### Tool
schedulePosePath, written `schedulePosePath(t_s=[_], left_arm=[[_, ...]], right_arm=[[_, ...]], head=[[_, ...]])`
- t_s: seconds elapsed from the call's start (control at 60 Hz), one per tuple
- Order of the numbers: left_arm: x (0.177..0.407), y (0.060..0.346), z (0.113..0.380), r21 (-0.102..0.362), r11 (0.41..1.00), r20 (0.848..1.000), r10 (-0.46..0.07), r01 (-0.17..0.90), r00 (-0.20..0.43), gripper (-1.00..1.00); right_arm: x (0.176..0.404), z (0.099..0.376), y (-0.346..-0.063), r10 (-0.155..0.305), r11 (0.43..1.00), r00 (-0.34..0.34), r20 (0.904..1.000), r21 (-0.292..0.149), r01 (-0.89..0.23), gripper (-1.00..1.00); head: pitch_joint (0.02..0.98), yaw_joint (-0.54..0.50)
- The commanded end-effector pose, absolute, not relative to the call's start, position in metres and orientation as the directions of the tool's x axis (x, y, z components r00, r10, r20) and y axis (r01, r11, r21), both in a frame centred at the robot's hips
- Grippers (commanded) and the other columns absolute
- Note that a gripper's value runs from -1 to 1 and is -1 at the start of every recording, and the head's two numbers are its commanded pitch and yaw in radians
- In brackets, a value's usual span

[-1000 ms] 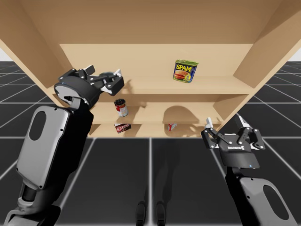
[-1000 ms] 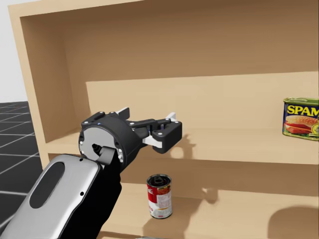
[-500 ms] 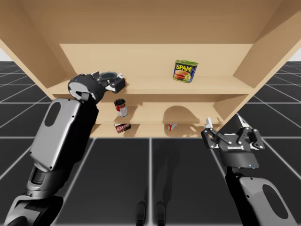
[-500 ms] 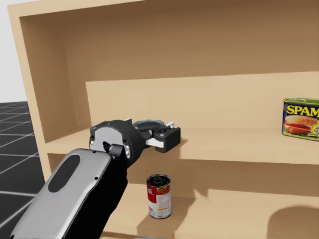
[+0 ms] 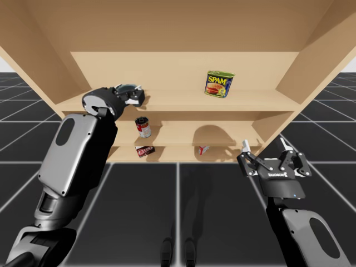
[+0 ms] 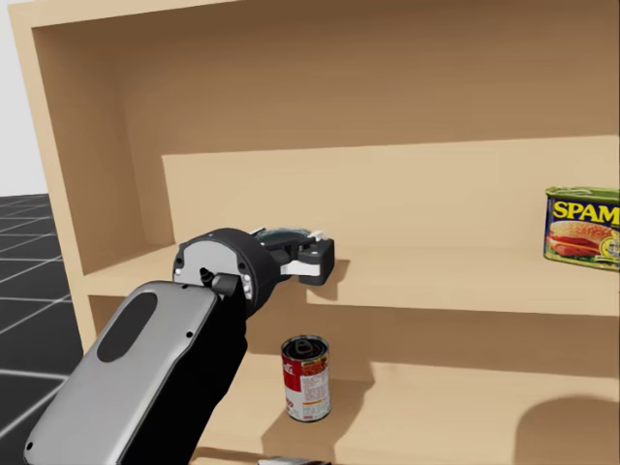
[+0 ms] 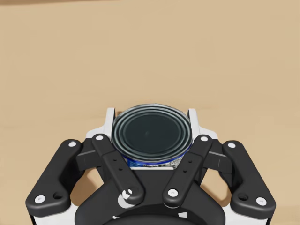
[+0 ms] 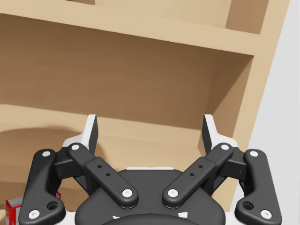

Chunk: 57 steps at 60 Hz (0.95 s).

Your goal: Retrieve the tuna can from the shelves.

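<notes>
My left tool (image 7: 151,117) grips the flat tuna can (image 7: 152,137) between its jaws on the upper shelf (image 6: 455,281), so the grasp step looks done and next comes a slight lift and straight pull-out; my right tool (image 8: 151,130) hangs released.

Bright, even light from the front. The shelves (image 5: 245,100) show warm tan, dimmer beneath each board. A soft rounded shadow (image 5: 214,135) lies on the lower back wall.
</notes>
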<state>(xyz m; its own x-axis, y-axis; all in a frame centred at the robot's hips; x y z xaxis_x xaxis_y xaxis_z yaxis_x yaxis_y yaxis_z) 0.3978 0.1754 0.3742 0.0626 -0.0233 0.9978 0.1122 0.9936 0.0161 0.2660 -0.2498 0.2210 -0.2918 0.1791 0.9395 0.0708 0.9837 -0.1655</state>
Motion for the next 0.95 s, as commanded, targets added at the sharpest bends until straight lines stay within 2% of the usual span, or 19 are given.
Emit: schedulePosePath(t_s=[0.017, 0.133, 0.2, 0.667, 0.817, 0.95], left_arm=[[0.396, 0.175, 0.360, -0.003, 0.976, 0.985, -0.034, 0.216, 0.169, 0.80], [0.390, 0.178, 0.366, -0.008, 0.972, 0.996, -0.013, 0.234, 0.087, 0.94], [0.385, 0.179, 0.370, -0.004, 0.971, 0.998, -0.011, 0.239, 0.061, 0.93], [0.335, 0.176, 0.390, 0.046, 0.965, 0.998, -0.033, 0.258, -0.052, 0.97], [0.306, 0.176, 0.395, 0.119, 0.966, 0.991, -0.103, 0.230, -0.082, 0.99], [0.281, 0.179, 0.399, 0.157, 0.960, 0.985, -0.135, 0.233, -0.106, 0.99]], right_arm=[[0.266, 0.221, -0.249, 0.176, 0.984, -0.290, 0.9407, -0.162, 0.071, -1.00], [0.266, 0.221, -0.250, 0.173, 0.985, -0.289, 0.9413, -0.159, 0.072, -1.00], [0.266, 0.221, -0.250, 0.174, 0.985, -0.289, 0.9414, -0.160, 0.071, -1.00], [0.266, 0.221, -0.249, 0.174, 0.985, -0.288, 0.9418, -0.159, 0.073, -1.00], [0.266, 0.221, -0.250, 0.174, 0.984, -0.288, 0.9416, -0.159, 0.075, -1.00], [0.266, 0.220, -0.250, 0.175, 0.984, -0.288, 0.9415, -0.160, 0.075, -1.00]], head=[[0.276, 0.24], [0.274, 0.24], [0.273, 0.24], [0.274, 0.24], [0.275, 0.24], [0.276, 0.24]])
